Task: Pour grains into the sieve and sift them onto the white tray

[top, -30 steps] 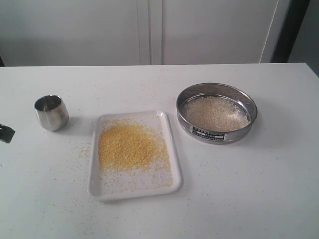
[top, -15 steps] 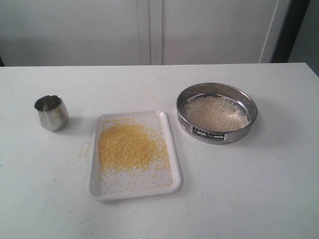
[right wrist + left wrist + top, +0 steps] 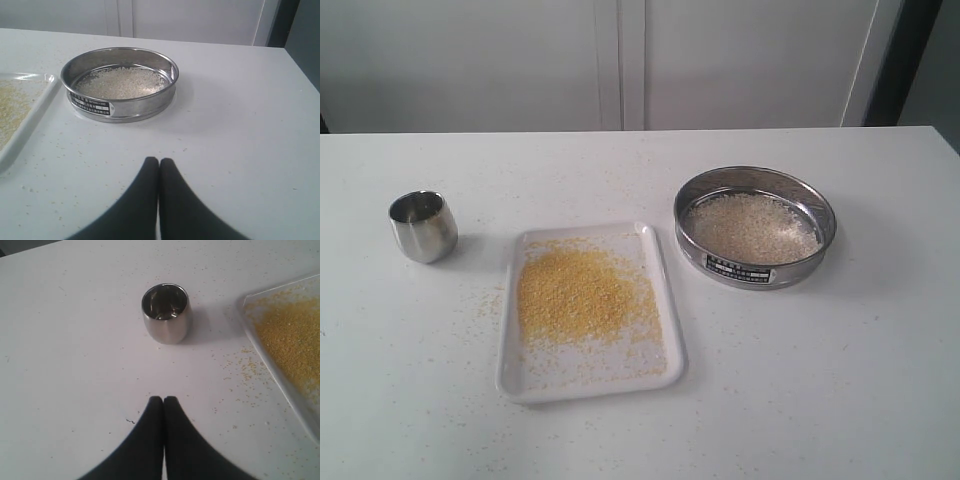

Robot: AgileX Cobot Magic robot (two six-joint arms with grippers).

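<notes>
The white tray (image 3: pixel 590 312) lies at the table's middle with a spread of yellow grains (image 3: pixel 582 295) on it. To its right stands the steel sieve (image 3: pixel 755 227), holding pale rice-like grains (image 3: pixel 750 226) on its mesh. Neither arm shows in the exterior view. My left gripper (image 3: pixel 163 399) is shut and empty, well back from the small steel cup (image 3: pixel 166 312), with the tray's corner (image 3: pixel 287 340) off to one side. My right gripper (image 3: pixel 159 161) is shut and empty, short of the sieve (image 3: pixel 120 82).
The small steel cup (image 3: pixel 423 226) stands upright left of the tray. Stray yellow grains (image 3: pixel 485 305) are scattered on the white table between cup and tray. A white cabinet wall runs behind the table's far edge.
A dark tip of the left gripper at the exterior view's left edge has drawn out of sight. Tray, sieve and cup have not moved.
</notes>
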